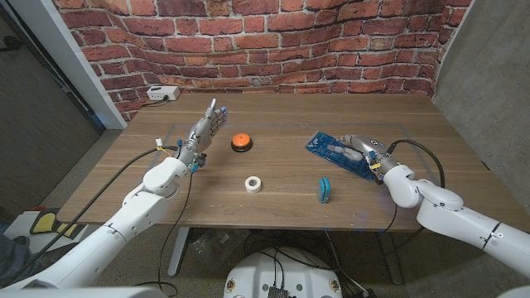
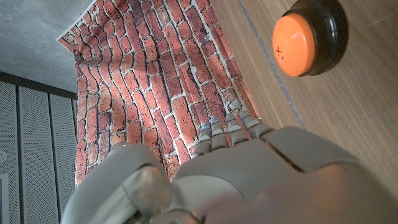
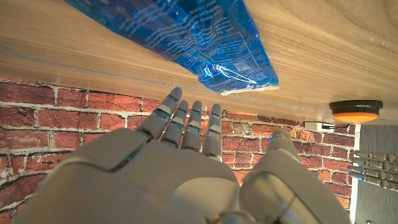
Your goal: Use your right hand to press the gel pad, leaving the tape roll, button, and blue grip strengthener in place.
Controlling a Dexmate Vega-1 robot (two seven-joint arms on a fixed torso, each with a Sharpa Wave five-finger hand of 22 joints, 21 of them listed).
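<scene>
The right hand is being held open, fingers extended, over the blue gel pad.

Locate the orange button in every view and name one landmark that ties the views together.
Head view: orange button left of centre, beside the left hand.
Left wrist view: upper right corner.
Right wrist view: right edge, seen side-on.
Shared landmark: brick wall.

Both arms are glossy white, rounded shells. Black cables run along each forearm. The left hand and right hand are pale grey, with segmented fingers.
</scene>
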